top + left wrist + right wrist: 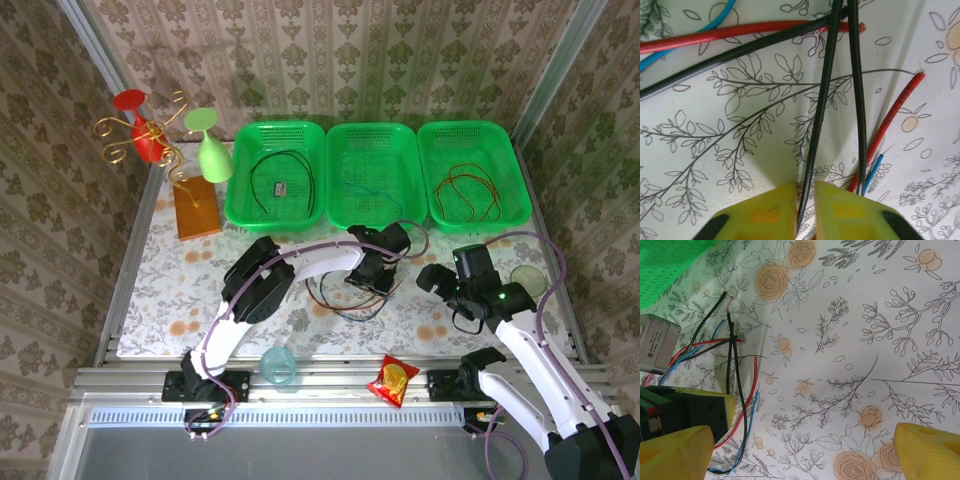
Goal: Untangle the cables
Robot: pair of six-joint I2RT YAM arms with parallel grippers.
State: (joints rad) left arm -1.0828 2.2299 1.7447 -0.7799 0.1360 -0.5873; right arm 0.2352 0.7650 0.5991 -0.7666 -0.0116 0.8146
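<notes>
Downward, the left gripper (805,192) pinches a black cable (821,115).

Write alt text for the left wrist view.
A black cable runs through the narrow gap between the left hand's two yellow fingers, over a floral-print table. A second black cable lies beside it; a red cable and a blue cable cross the top.

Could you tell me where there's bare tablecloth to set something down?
Widest free patch: the cloth between the wooden stand and the left arm. Another lies between the right gripper's open fingers. It is crowded below the middle basket, where the left gripper pinches a black cable among a red cable and a blue cable.
</notes>
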